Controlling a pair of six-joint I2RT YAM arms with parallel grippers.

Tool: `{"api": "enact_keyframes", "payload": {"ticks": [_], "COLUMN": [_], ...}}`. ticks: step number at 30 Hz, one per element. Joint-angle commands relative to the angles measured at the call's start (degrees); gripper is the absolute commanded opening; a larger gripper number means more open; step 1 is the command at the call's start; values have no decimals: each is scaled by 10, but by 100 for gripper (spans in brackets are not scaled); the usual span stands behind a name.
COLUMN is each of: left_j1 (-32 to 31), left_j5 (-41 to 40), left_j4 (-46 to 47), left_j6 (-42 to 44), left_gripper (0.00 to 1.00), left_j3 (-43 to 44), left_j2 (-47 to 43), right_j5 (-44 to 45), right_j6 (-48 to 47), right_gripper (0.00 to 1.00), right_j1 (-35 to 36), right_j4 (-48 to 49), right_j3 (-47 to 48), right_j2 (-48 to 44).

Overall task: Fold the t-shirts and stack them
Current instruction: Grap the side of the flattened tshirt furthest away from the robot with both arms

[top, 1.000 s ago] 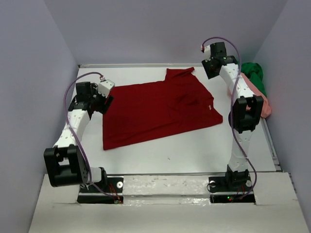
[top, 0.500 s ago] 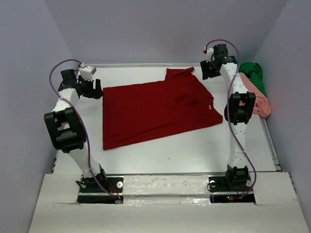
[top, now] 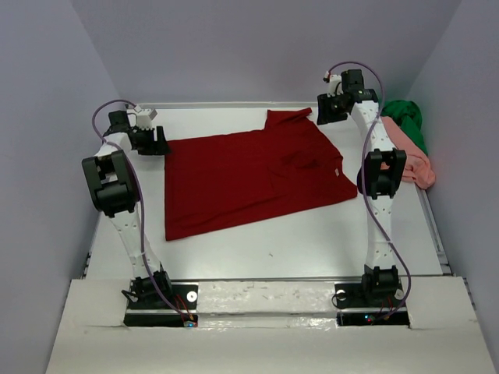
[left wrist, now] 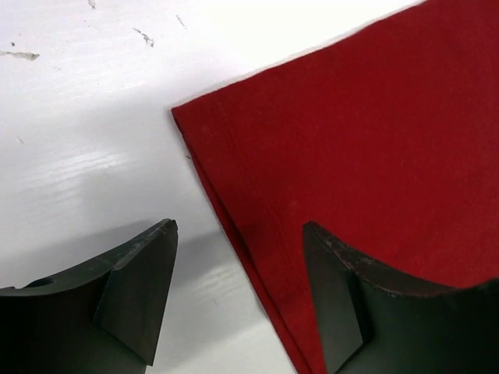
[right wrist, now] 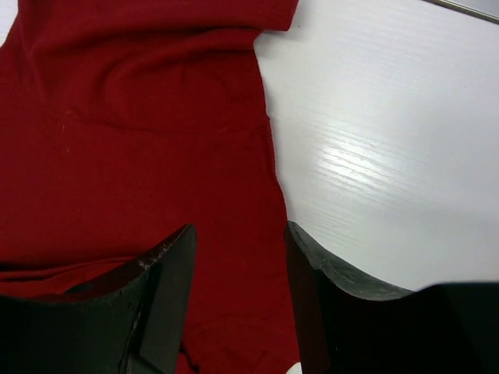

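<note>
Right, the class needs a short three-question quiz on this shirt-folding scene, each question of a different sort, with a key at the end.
1. True or false: the left gripper is shut on the dark red t-shirt.
2. Where do the green t-shirt and the salmon pink t-shirt lie? A: beside the left arm. B: bunched at the right edge of the table. C: on top of the dark red t-shirt.
3. Fill in: the right gripper hangs open over the edge of the ___ t-shirt.
Key: 1 false, its jaws stand open; 2 B; 3 dark red.
</note>
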Motion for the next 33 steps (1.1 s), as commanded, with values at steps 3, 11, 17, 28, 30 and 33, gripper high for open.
{"api": "enact_keyframes", "payload": {"ticks": [3, 11, 17, 28, 30, 33], "left_j1": [0, 1, -1, -11, -13, -19], "left_j5": [4, 3, 22, 40, 41, 41], "left_j4": [4, -4, -14, -22, -23, -26], "left_j6": [-46, -61, -69, -53, -54, -51], "left_gripper": [73, 71, 61, 48, 44, 40], "left_j3": [49, 105, 139, 151, 153, 156], "left_j2": [21, 62, 93, 108, 111, 114], "right_j5": [-25, -30, -17, -10, -8, -5], "right_j6": [-2, -5, -9, -15, -17, -19], "right_gripper": [54, 50, 48, 44, 44, 44], "right_j1": [2, 2, 2, 2, 2, 2], "right_j4": [4, 10, 7, 0, 0, -2], "right_j3": [16, 14, 23, 31, 33, 34], "right_j2": [-2, 6, 17, 25, 26, 28]}}
